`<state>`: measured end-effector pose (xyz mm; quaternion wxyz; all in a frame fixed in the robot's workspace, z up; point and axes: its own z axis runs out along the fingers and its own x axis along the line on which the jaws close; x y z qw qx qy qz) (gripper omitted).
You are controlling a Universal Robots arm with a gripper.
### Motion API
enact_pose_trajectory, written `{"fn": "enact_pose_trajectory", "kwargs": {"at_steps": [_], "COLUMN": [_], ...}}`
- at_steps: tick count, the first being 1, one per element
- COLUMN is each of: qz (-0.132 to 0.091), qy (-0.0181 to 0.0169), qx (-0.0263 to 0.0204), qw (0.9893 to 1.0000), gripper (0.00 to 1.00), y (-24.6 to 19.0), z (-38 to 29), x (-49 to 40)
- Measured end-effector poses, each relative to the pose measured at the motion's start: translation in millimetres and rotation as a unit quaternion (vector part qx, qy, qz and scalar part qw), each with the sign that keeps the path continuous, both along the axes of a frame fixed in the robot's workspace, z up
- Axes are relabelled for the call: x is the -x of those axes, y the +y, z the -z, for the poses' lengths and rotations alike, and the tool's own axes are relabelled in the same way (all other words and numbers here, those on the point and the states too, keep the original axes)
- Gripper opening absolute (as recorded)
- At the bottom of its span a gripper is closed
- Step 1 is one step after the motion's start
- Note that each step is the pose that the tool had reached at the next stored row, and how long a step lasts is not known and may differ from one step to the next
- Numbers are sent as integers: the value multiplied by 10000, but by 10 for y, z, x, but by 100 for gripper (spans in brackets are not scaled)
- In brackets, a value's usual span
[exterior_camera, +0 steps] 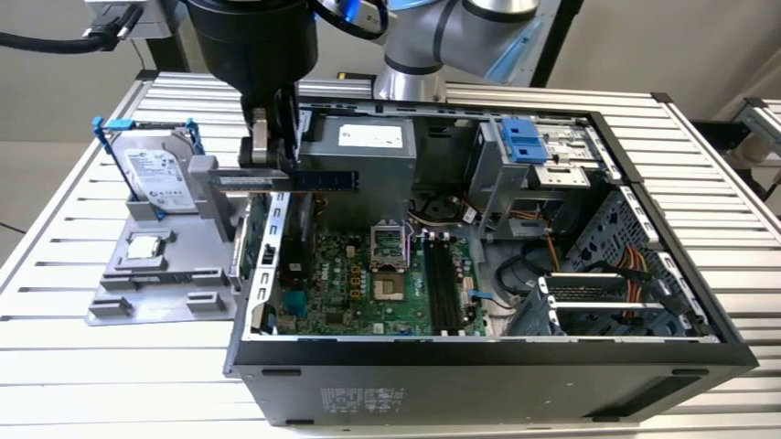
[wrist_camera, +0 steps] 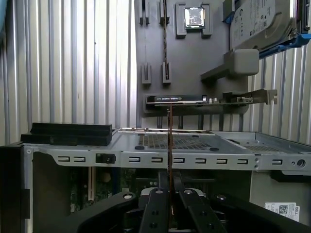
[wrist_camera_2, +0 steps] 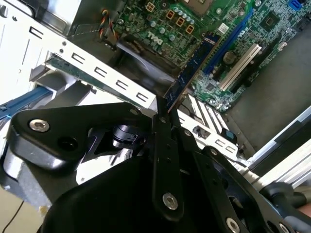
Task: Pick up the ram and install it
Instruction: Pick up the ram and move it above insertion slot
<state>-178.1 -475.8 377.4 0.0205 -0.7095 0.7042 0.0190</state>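
The ram is a thin dark blue stick with a pale label. My gripper is shut on it and holds it level in the air. It hangs over the open computer case's wall on the exterior view's left, above the motherboard. In both wrist views the ram shows edge-on: a dark blue strip sticking out past the gripper, and a thin line rising from between the black fingers. The long black memory slots lie further toward the exterior view's right.
A grey holder beside the case carries a silver hard drive in a blue frame and a processor chip. A card with a metal bracket stands in the holder. The case holds a power supply, cables and drive cages.
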Motion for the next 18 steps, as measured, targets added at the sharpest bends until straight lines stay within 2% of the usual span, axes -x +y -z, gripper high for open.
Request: {"fn": "enact_pose_trajectory", "kwargs": {"at_steps": [9, 18], "qz": [0, -2], "qy": [0, 0], "qx": [0, 0], "qw": [10000, 10000], "gripper": [0, 0], "y": [0, 0], "z": [0, 0], "x": [-60, -162]}}
